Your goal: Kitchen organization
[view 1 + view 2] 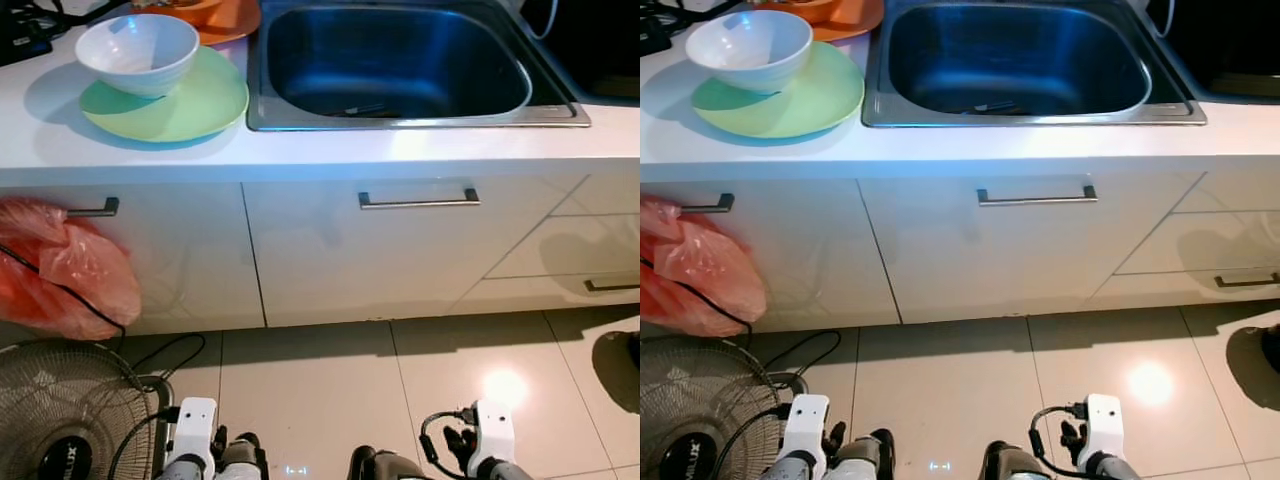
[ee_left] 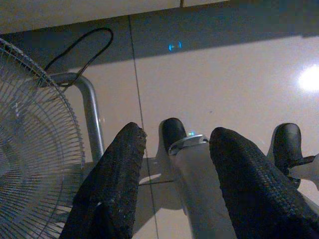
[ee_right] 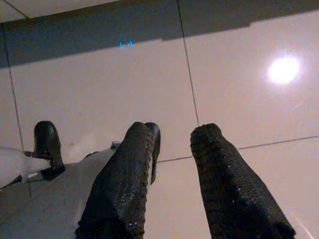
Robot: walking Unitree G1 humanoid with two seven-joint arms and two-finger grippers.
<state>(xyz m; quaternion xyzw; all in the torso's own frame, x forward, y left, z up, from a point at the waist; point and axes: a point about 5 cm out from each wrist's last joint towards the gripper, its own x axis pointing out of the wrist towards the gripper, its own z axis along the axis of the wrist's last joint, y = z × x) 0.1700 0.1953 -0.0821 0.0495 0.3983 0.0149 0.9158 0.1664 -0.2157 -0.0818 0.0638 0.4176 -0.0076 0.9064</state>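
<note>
A white counter [image 1: 330, 150] runs across the top, above white cabinets [image 1: 400, 250] with bar handles and a pale tiled floor [image 1: 330, 400]. Set into the counter is a steel sink [image 1: 395, 62] with a small dark object on its bottom, too small to identify. Left of the sink, a white bowl [image 1: 138, 52] sits on a green plate [image 1: 170, 105], with an orange dish [image 1: 215, 15] just behind them. A red plastic bag [image 1: 60, 270] hangs from the left cabinet handle, above a floor fan [image 1: 55, 420] with a black cord. Both arms hang low over the floor: the left gripper [image 2: 174, 144] beside the fan, fingers apart, holding nothing; the right gripper [image 3: 172, 144] likewise spread and empty
</note>
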